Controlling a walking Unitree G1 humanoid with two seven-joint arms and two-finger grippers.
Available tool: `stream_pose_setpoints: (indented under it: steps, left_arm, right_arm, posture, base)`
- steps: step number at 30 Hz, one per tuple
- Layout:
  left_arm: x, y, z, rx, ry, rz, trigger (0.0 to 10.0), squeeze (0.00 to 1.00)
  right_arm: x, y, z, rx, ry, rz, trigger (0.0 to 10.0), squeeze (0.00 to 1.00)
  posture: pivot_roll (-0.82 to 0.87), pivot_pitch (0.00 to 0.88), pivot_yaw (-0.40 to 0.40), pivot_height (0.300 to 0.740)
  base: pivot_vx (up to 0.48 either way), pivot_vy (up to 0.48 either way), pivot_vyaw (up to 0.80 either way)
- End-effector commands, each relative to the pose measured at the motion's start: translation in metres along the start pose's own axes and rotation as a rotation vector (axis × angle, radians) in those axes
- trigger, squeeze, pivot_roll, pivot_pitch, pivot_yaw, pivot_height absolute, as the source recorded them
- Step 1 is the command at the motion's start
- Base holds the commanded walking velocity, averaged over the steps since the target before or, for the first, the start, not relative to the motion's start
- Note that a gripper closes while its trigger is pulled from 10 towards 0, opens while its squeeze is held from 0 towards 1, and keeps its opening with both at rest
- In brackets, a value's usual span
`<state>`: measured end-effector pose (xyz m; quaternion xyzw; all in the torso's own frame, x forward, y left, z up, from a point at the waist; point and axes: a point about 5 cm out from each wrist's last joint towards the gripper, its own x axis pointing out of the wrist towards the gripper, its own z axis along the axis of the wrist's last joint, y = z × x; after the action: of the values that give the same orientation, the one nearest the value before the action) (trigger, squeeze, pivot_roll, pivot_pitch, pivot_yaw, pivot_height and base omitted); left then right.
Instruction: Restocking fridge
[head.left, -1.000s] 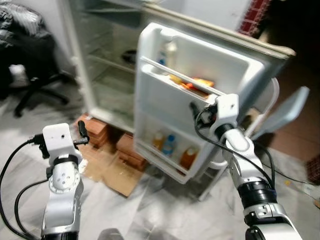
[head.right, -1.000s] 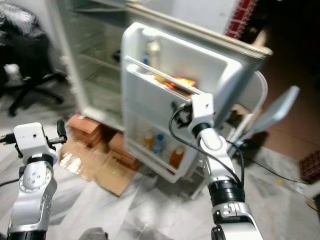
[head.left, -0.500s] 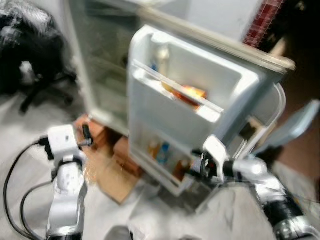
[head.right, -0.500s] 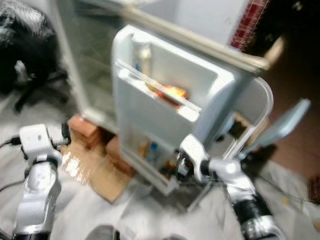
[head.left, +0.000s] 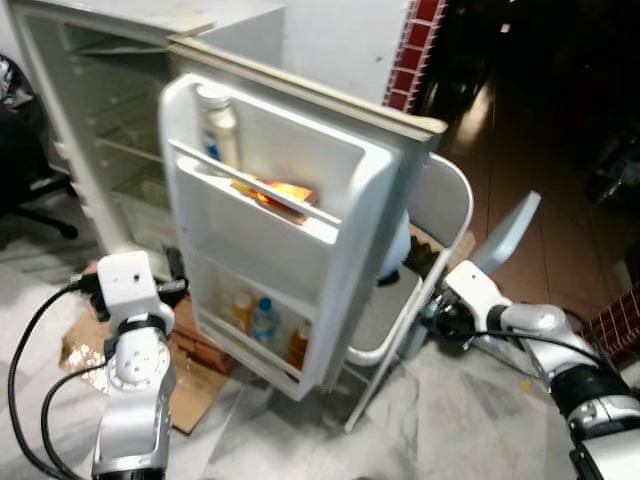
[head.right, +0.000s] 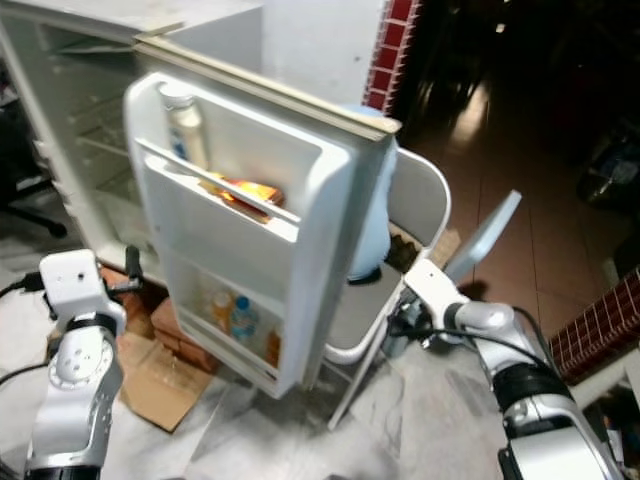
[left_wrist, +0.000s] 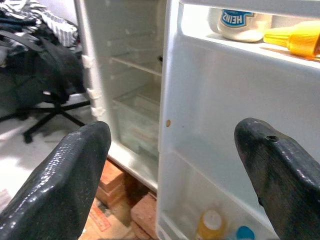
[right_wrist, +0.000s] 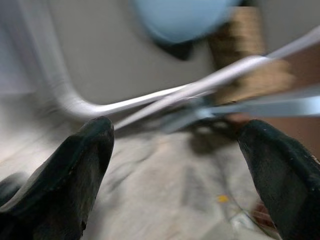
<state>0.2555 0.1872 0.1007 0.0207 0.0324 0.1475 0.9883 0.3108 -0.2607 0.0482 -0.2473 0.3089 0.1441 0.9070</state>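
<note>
The white fridge (head.left: 110, 110) stands open, its door (head.left: 300, 250) swung towards me. The door's top shelf holds a white Heinz bottle (head.left: 217, 115) and an orange-yellow squeeze bottle lying on its side. Several small bottles (head.left: 265, 320) stand in the bottom door shelf. My left gripper (head.left: 175, 272) is open and hangs low beside the door's hinge side, facing the door (left_wrist: 210, 100). My right gripper (head.left: 433, 322) is open and held low, right of the door, by the front leg of a white folding chair (head.left: 445, 200). Nothing is between either gripper's fingers.
A light blue round object (head.left: 397, 245) sits on the chair seat behind the door. Bricks and cardboard (head.left: 195, 350) lie under the fridge. A black office chair with clothes (left_wrist: 40, 70) stands to the left. A grey-blue panel (head.left: 505, 232) leans at the right.
The camera has swung right. My right arm dropped from in front of the door to the chair's front leg. The left arm has kept its pose.
</note>
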Motion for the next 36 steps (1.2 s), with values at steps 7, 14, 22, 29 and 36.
stream_pose_setpoints:
  steps: [7,14,22,29,36]
  left_arm:
    - [0.003,0.009,0.001,0.002,0.009,0.055,10.0,0.0]
    - [0.001,0.025,-0.031,-0.089,0.261,0.155,10.0,0.0]
    - [-0.017,0.014,-0.063,-0.169,0.547,-0.061,10.0,0.0]
    - [-0.021,-0.003,-0.065,-0.127,0.67,-0.251,10.0,0.0]
    - [-0.019,-0.008,-0.064,-0.109,0.703,-0.297,10.0,0.0]
  right_arm:
    - [0.002,-0.018,0.104,0.268,-0.433,-0.287,10.0,0.0]
    - [-0.002,0.003,0.169,0.398,-0.676,-0.244,10.0,0.0]
    - [-0.005,0.015,0.188,0.469,-0.771,-0.174,10.0,0.0]
    - [-0.007,0.017,0.195,0.498,-0.811,-0.121,10.0,0.0]
    - [-0.022,0.057,0.207,0.364,-0.914,0.379,10.0,0.0]
  posture:
    - [0.12,0.0,-0.083,0.74]
    - [0.13,0.0,-0.09,0.74]
    - [0.14,0.0,-0.093,0.74]
    - [0.13,0.0,-0.089,0.74]
    - [0.13,0.0,-0.091,0.74]
  base:
    - [0.0,0.0,0.0]
    - [0.0,0.0,0.0]
    - [0.0,0.0,0.65]
    - [0.0,0.0,0.8]
    - [0.0,0.0,0.11]
